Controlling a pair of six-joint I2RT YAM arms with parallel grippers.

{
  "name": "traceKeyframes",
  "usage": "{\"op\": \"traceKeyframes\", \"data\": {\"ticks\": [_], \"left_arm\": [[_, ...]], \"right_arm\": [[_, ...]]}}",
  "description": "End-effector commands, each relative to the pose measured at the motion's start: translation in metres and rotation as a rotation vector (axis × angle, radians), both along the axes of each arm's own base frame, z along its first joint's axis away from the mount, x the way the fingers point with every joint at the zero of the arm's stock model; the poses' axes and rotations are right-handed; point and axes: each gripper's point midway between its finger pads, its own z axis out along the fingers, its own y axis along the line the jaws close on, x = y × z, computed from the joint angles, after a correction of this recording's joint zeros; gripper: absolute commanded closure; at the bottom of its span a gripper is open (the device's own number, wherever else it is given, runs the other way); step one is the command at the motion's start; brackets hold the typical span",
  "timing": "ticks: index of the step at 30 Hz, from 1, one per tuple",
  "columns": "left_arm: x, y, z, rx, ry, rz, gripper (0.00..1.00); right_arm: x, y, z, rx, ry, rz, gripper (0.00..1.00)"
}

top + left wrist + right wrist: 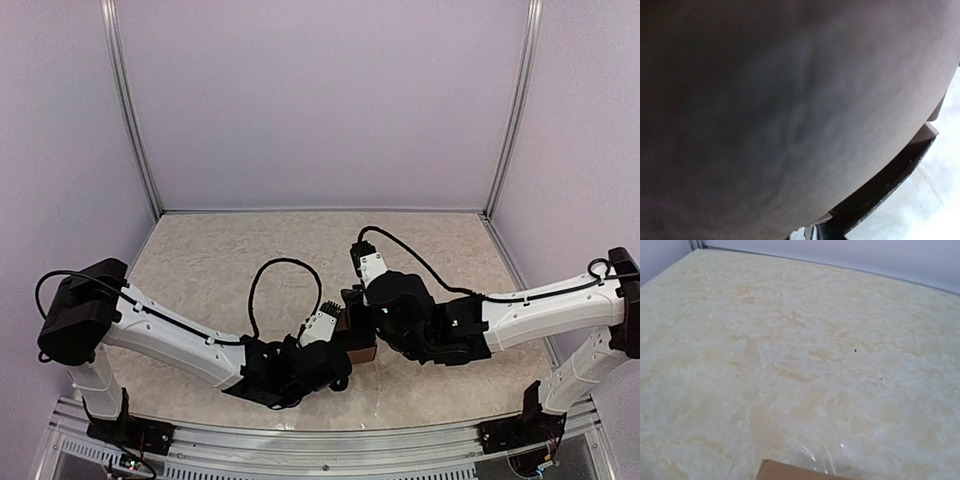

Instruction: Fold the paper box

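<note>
- The paper box is found near the middle of the table, toward the near edge, squeezed between the two arms where they meet.
- From the top view only a small brown patch of it can be seen. The rest is covered by the black wrist housings, so how far it's folded can't really be called.
- The left tool is brought in from the left and the right tool from the right and far side. Probably that's so one side can be braced while a flap is worked from the other, but that's just a guess.
- Open or closed? Honestly can't be told for either tool, since the fingers can't be made out in any view.
- The left wrist view is almost filled by blurry brown cardboard: matte, plain, pressed right up to the lens. At lower right a flap edge with a dark hollow behind it can be made out, so some of the box looks raised off flat.
- In the right wrist view just a sharp cardboard corner is caught at the bottom. The rest is glossy cream marble-patterned table.
- The cardboard looks thin and creasable, so an off-line push could likely buckle a panel.
</note>
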Motion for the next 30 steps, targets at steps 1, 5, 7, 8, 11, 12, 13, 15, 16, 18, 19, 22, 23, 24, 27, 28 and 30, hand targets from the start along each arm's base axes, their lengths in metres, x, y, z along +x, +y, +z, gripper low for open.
{"op": "traceKeyframes", "data": {"ticks": [1, 5, 7, 8, 11, 12, 13, 15, 16, 18, 19, 22, 23, 24, 27, 28, 30], "left_arm": [[-0.003, -0.003, -0.003, 0.003, 0.021, -0.032, 0.75], [-0.008, -0.004, 0.002, -0.016, 0.04, -0.057, 0.61], [-0.011, -0.004, 0.004, -0.024, 0.049, -0.071, 0.53], [-0.013, -0.004, 0.007, -0.033, 0.053, -0.078, 0.49], [-0.017, -0.003, 0.011, -0.051, 0.067, -0.094, 0.41], [-0.018, -0.003, 0.015, -0.062, 0.07, -0.099, 0.37], [-0.019, -0.003, 0.017, -0.07, 0.075, -0.107, 0.35], [-0.023, -0.004, 0.021, -0.083, 0.088, -0.132, 0.33], [-0.026, -0.005, 0.022, -0.086, 0.098, -0.148, 0.33], [-0.029, -0.005, 0.027, -0.095, 0.106, -0.165, 0.31], [-0.03, -0.004, 0.028, -0.095, 0.111, -0.174, 0.29], [-0.033, -0.002, 0.037, -0.107, 0.117, -0.196, 0.25], [-0.034, -0.001, 0.04, -0.11, 0.117, -0.202, 0.25], [-0.035, -0.001, 0.044, -0.114, 0.116, -0.209, 0.25], [-0.036, 0.002, 0.06, -0.125, 0.106, -0.223, 0.24], [-0.035, 0.003, 0.063, -0.127, 0.103, -0.225, 0.23], [-0.033, 0.008, 0.073, -0.134, 0.095, -0.221, 0.23]], "right_arm": [[-0.003, -0.011, -0.039, -0.048, 0.066, -0.015, 0.77], [-0.005, -0.013, -0.055, -0.054, 0.092, -0.02, 0.78], [-0.006, -0.014, -0.061, -0.058, 0.099, -0.022, 0.78], [-0.006, -0.014, -0.063, -0.059, 0.102, -0.024, 0.78], [-0.006, -0.014, -0.069, -0.064, 0.112, -0.023, 0.78], [-0.006, -0.014, -0.071, -0.067, 0.114, -0.024, 0.78], [-0.007, -0.014, -0.073, -0.069, 0.117, -0.026, 0.78], [-0.007, -0.016, -0.078, -0.074, 0.122, -0.03, 0.78], [-0.007, -0.017, -0.08, -0.075, 0.125, -0.032, 0.78], [-0.008, -0.019, -0.086, -0.087, 0.132, -0.036, 0.79], [-0.008, -0.02, -0.087, -0.088, 0.134, -0.04, 0.79], [-0.008, -0.022, -0.089, -0.091, 0.133, -0.044, 0.79], [-0.008, -0.022, -0.088, -0.091, 0.132, -0.043, 0.79], [-0.008, -0.022, -0.087, -0.088, 0.13, -0.044, 0.79], [-0.007, -0.021, -0.082, -0.079, 0.124, -0.042, 0.79], [-0.007, -0.021, -0.081, -0.077, 0.122, -0.041, 0.79], [-0.007, -0.02, -0.078, -0.069, 0.12, -0.038, 0.79]]}}
